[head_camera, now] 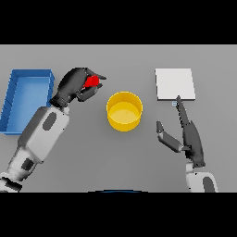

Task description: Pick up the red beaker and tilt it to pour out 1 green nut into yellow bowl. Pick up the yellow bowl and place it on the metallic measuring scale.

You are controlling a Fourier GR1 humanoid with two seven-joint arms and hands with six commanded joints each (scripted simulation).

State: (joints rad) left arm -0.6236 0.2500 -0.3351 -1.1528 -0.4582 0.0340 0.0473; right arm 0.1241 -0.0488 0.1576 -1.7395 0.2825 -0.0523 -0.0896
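The small red beaker [93,81] sat wrapped in the left hand's [74,85] curled fingers, left of the round yellow plastic bowl [124,111], not yet over it; the right hand [187,134], fingers spread, rested beside the flat metallic scale [174,84].

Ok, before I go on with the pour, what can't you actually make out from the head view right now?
- Red beaker: mostly hidden in the left hand, whose fingers are curled round it; its tilt and its mouth cannot be read.
- Green nut: not visible, neither in the beaker nor in the yellow bowl; it may be too small to show.
- Metallic scale: its near edge is partly covered by the right hand; contact cannot be told.
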